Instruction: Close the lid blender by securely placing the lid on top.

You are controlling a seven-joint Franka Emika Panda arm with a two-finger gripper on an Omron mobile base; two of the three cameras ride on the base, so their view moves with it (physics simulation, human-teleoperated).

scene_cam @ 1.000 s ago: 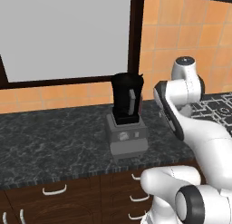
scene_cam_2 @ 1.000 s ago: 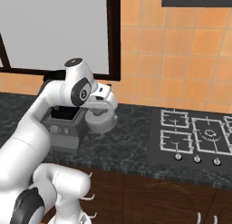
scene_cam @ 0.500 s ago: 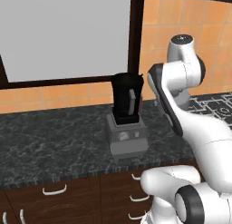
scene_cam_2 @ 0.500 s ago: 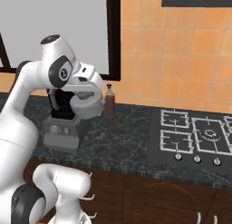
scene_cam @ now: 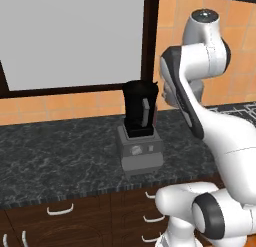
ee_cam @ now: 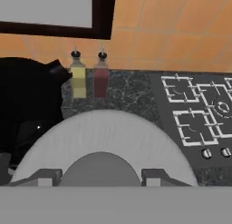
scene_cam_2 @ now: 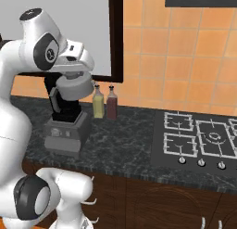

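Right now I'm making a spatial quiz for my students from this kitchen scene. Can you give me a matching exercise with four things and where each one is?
Things:
1. round grey lid
2. tall black blender jar on its boxy grey base
3. yellow bottle
4. dark red bottle

Places:
A. on the dark counter, in front of the window
B. against the orange tiles, nearer the gas hob
C. held up in the gripper, above the counter
D. against the orange tiles, nearer the blender

Pairs: 1-C, 2-A, 3-D, 4-B
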